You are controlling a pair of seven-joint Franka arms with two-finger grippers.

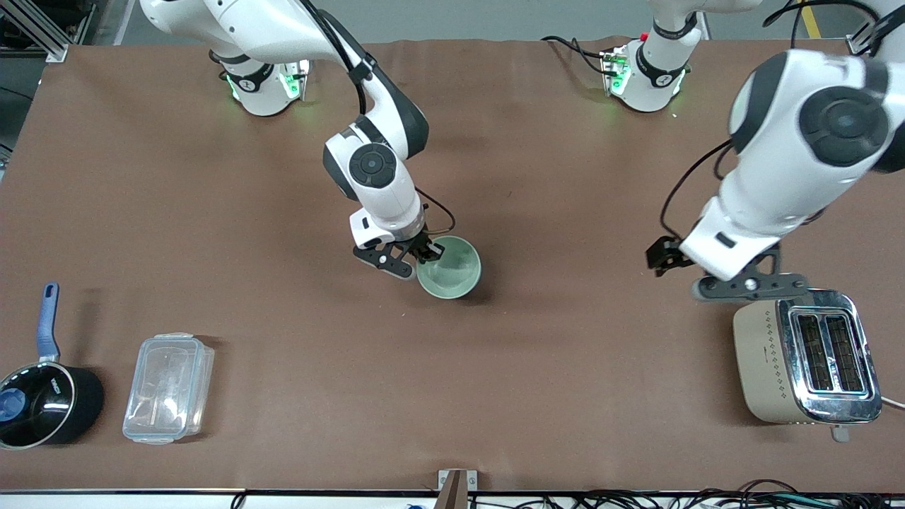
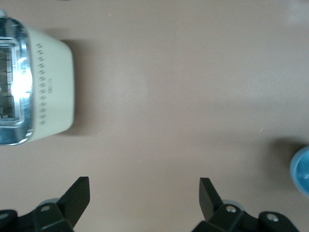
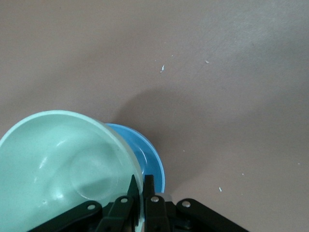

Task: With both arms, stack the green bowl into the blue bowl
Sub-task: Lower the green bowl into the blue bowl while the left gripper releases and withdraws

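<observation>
Two arms share this job, but only the right one is holding anything. Near the middle of the bench (image 1: 565, 353), the right end effector (image 1: 423, 252) has its fingers pinched shut on the rim of the green bowl (image 1: 450, 267), one finger inside and one outside. The right wrist view shows the green bowl tilted above the blue bowl (image 3: 145, 154), which peeks out from under it on the bench surface. I judge the placing step is in hand: the next move calls for levelling the green bowl, centring it over the blue one, lowering until it seats, then letting go. The right arm reaches down from its base edge, wrist bent steeply downward. Toward the left arm's end, the left end effector (image 2: 145, 198) is on the move, fingers spread wide and holding nothing, above bare bench beside the toaster (image 1: 806, 357).
</observation>
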